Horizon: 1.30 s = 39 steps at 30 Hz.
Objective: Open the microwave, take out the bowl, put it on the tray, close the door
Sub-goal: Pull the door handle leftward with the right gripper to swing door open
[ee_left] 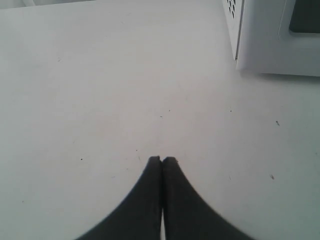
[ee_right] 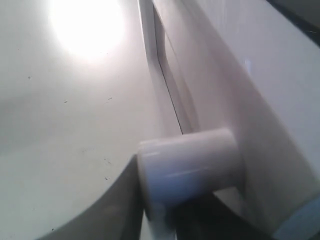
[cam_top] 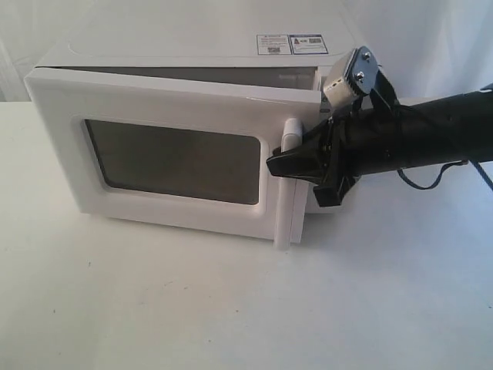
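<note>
The white microwave (cam_top: 192,54) stands at the back of the table, and its door (cam_top: 169,108) with the dark window is swung a little way out on the handle side. My right gripper (cam_top: 283,166) is shut on the vertical white bar handle (cam_top: 290,193), with one dark finger (ee_right: 117,200) on each side of the bar (ee_right: 160,225). My left gripper (ee_left: 162,160) is shut and empty, well above bare table, short of the microwave's corner (ee_left: 270,45). The bowl is hidden behind the door. No tray is in view.
The white table (cam_top: 231,308) spreads in front of the microwave. Stickers (cam_top: 293,44) lie on the oven's top. The right arm (cam_top: 416,139) reaches in from the right edge with a thin cable (cam_top: 431,181) hanging below it.
</note>
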{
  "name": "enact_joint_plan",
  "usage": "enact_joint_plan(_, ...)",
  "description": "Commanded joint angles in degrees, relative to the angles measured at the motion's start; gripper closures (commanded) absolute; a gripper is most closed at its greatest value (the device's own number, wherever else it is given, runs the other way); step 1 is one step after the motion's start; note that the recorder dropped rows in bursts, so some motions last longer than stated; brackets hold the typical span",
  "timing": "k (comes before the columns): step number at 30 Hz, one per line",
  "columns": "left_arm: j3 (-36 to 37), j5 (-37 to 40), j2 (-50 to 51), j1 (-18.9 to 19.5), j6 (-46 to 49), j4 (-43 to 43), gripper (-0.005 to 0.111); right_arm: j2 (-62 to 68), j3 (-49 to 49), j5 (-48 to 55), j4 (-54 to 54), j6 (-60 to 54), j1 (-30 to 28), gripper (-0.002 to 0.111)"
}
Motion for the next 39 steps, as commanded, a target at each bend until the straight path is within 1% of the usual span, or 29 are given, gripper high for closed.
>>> enact_joint_plan(1,0.21,0.11,-0.26,0.05,0.01,-0.44,0.107,-0.27,-0.01,3.02,-0.97,3.07,0.02,0.108)
enact_joint_plan(4,0.21,0.11,-0.26,0.05,0.01,-0.44,0.107,-1.32,-0.01,3.97,-4.63,4.13,0.02,0.108)
enact_joint_plan(8,0.21,0.11,-0.26,0.05,0.01,-0.44,0.107,-4.11,-0.01,3.01,-13.59,11.06,0.02,0.108)
enact_joint_plan(10,0.21,0.11,-0.26,0.05,0.01,-0.44,0.107,-5.78,-0.01,1.89,-17.95,14.79,0.02,0.102)
enact_joint_plan(12,0.21,0.11,-0.26,0.05,0.01,-0.44,0.107,-7.35,-0.01,1.73,-20.88,18.57,0.02,0.090)
enact_joint_plan(15,0.21,0.11,-0.26,0.05,0.01,-0.44,0.107,-9.31,-0.01,2.02,-23.05,24.63,0.02,0.063)
enact_joint_plan(17,0.21,0.11,-0.26,0.05,0.01,-0.44,0.107,-10.54,-0.01,3.73,-25.75,28.96,0.02,0.053)
enact_joint_plan(18,0.21,0.11,-0.26,0.05,0.01,-0.44,0.107,-11.25,-0.01,5.34,-28.18,31.91,0.02,0.051)
enact_joint_plan(20,0.21,0.11,-0.26,0.05,0.01,-0.44,0.107,-12.55,-0.01,6.84,-32.87,37.00,0.02,0.052)
enact_joint_plan(23,0.21,0.11,-0.26,0.05,0.01,-0.44,0.107,-14.14,-0.01,6.43,-38.50,43.27,0.02,0.056)
enact_joint_plan(25,0.21,0.11,-0.26,0.05,0.01,-0.44,0.107,-14.77,-0.01,2.96,-41.94,44.58,0.02,0.059)
enact_joint_plan(27,0.21,0.11,-0.26,0.05,0.01,-0.44,0.107,-14.77,-0.01,-6.10,-41.47,45.64,0.02,0.066)
enact_joint_plan(28,0.21,0.11,-0.26,0.05,0.01,-0.44,0.107,-14.66,-0.01,-10.31,-39.58,47.21,0.02,0.070)
enact_joint_plan(29,0.21,0.11,-0.26,0.05,0.01,-0.44,0.107,-14.53,-0.01,-13.19,-37.01,48.78,0.02,0.079)
enact_joint_plan(31,0.21,0.11,-0.26,0.05,0.01,-0.44,0.107,-13.98,-0.01,-16.63,-32.05,47.47,0.02,0.099)
enact_joint_plan(32,0.21,0.11,-0.26,0.05,0.01,-0.44,0.107,-13.78,-0.01,-18.22,-29.37,46.10,0.17,0.108)
enact_joint_plan(35,0.21,0.11,-0.26,0.05,0.01,-0.44,0.107,-13.14,-0.01,-20.53,-23.09,41.26,0.29,0.108)
enact_joint_plan(39,0.21,0.11,-0.26,0.05,0.01,-0.44,0.107,-13.13,-0.36,-20.11,-20.73,36.53,0.76,0.108)
